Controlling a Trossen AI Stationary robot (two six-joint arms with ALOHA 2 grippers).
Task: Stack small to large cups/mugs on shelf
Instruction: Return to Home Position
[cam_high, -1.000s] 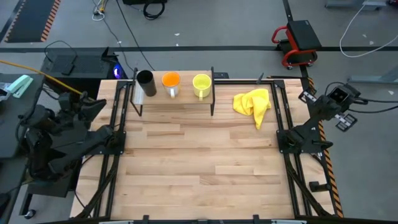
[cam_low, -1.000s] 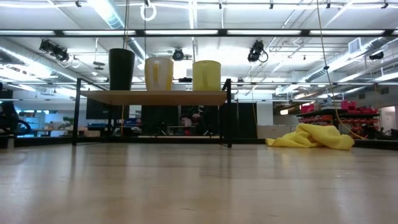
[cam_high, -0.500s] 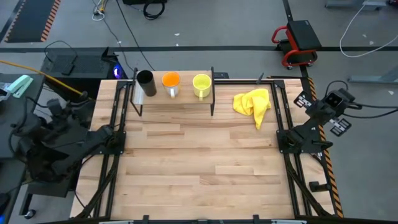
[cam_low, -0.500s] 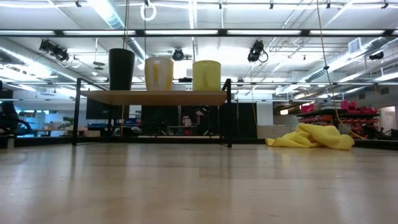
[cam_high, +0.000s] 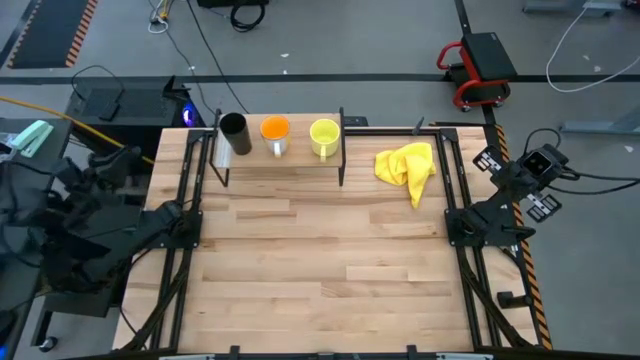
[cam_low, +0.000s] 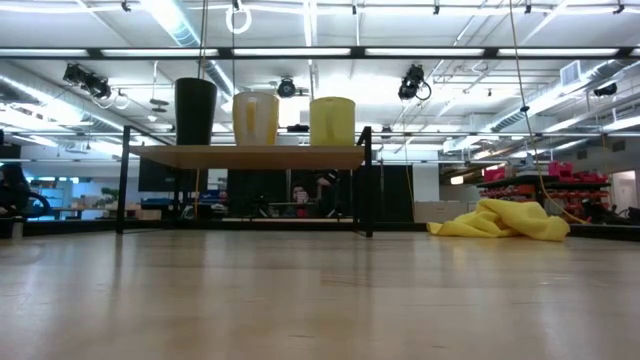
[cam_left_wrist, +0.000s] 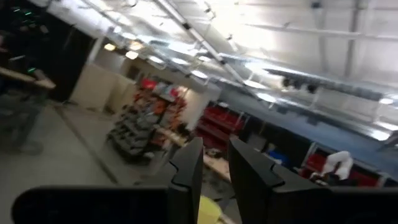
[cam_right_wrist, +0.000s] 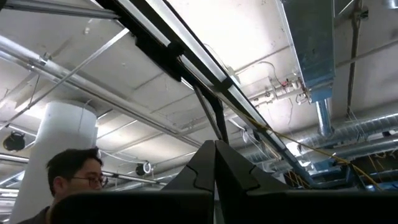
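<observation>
Though abreast, three cups (cam_high: 275, 130) on shelf (cam_low: 250, 157)

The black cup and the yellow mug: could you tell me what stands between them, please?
The orange mug stands between the black cup and yellow mug on the shelf, clearest in the high view.

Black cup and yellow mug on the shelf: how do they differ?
The black cup is dark and taller; the yellow mug is bright and shorter. The yellow mug has a handle in the high view; the black cup shows none. The black cup ends the row on one side, the yellow mug on the other. Both stand upright on the shelf.
</observation>
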